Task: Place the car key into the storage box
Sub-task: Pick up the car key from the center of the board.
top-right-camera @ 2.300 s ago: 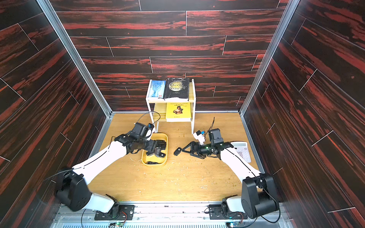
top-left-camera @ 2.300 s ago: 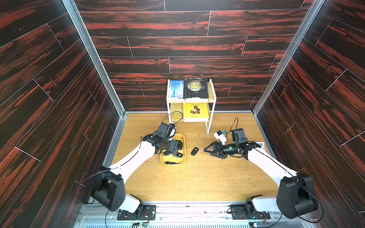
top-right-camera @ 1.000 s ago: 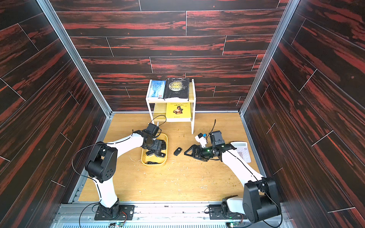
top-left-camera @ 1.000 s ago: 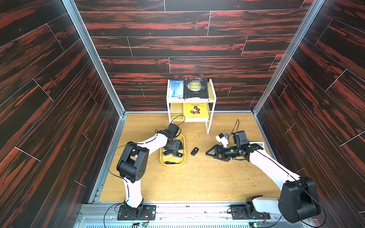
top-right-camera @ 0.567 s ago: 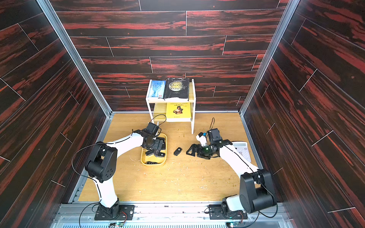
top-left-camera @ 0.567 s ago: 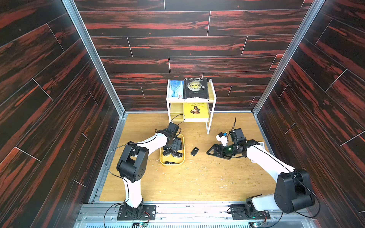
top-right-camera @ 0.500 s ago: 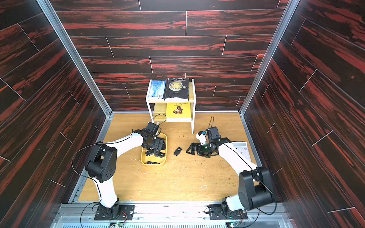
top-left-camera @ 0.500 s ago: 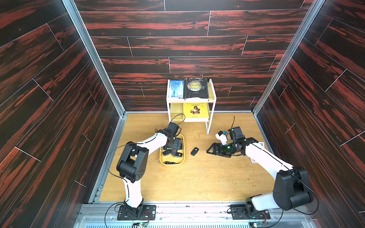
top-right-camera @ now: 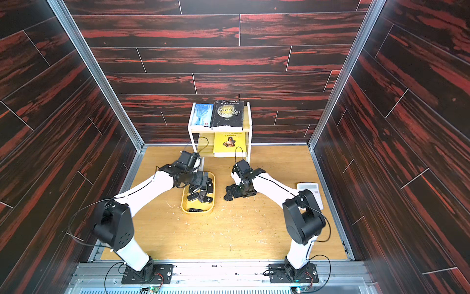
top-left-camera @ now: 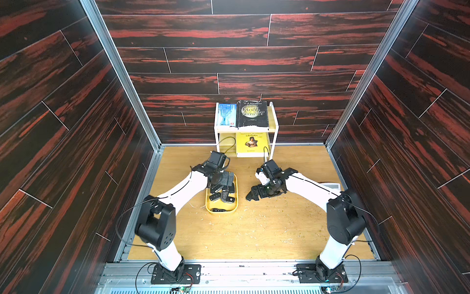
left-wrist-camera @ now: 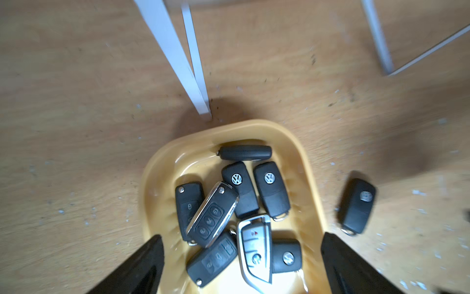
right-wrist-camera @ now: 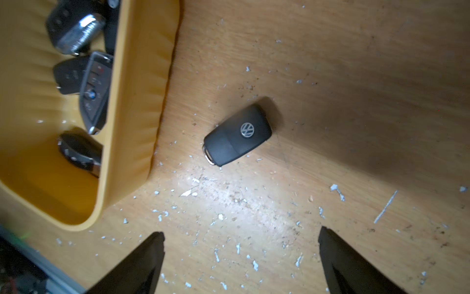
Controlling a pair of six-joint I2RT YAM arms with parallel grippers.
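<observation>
Wood-grain tabletop (top-left-camera: 254, 234) inside a dark red-panelled enclosure; pale flecks scattered over it; white book shelf (top-left-camera: 245, 129) at the back wall.

Storage box (top-left-camera: 221, 210): yellow, shallow, lying lengthwise away from the robot; several black fobs piled in it.

Car key (right-wrist-camera: 237, 135): black fob, emblem face up; flat on the table outside the box, just beside its long side on the robot's right; apart from the rim, not touching. Hidden under the right arm in both top views; both wrist views show it (left-wrist-camera: 356, 206).

Right gripper (right-wrist-camera: 240, 234): released, jaws spread wide, nothing between them; hovers low over the key. Key sits ahead of the fingertips, roughly centred between them.

Left gripper (top-left-camera: 225, 180): likewise wide apart and empty; poised over the far half of the box, above the piled fobs.

Relation that matters: right arm is the nearer one by far; the key lies on its side of the box. Key's long axis runs oblique to the line joining the right fingertips and oblique to the box's side; metal-loop end toward the box and the fingers.

Judgement: pick step not yet made. Descent likely needs a small reach forward plus a wrist turn so the jaws close across the narrow width; a closure left oblique may spin the fob. Carry to the box would be short.
</observation>
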